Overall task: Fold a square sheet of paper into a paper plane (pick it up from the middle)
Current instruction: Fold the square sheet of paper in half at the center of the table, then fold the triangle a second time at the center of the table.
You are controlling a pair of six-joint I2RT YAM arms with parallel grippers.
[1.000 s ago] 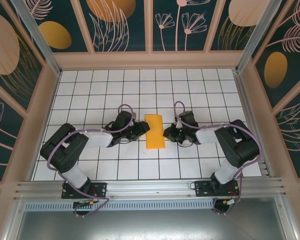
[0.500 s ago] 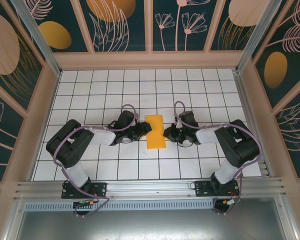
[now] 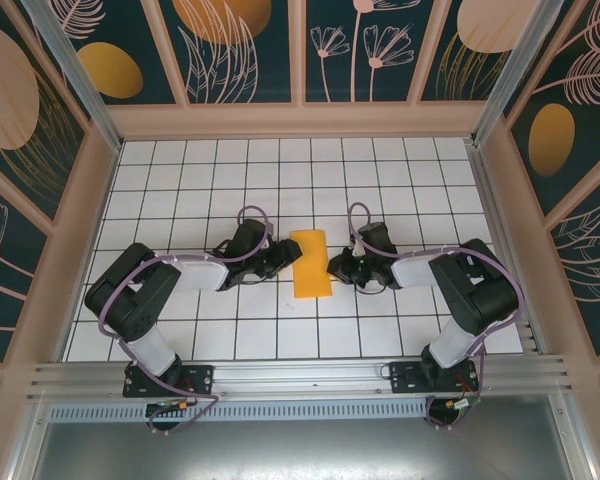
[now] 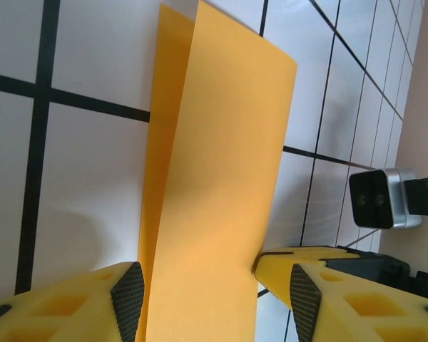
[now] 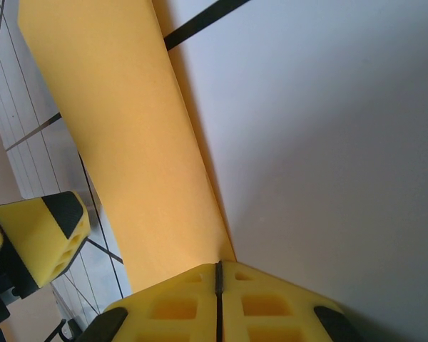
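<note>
Square sheet of paper (image 3: 311, 263), folded in half, lies flat mid grid table (image 3: 180, 180). Long axis runs near-far, near end slightly right. L gripper (image 3: 286, 258) is at its left edge, jaws apart w/ sheet between. R gripper (image 3: 333, 266) is closed, tips touching right edge.

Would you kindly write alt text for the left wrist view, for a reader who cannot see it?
A folded orange-yellow paper sheet lies on the white grid table, its near end running between the open yellow fingers of the left gripper.
</note>
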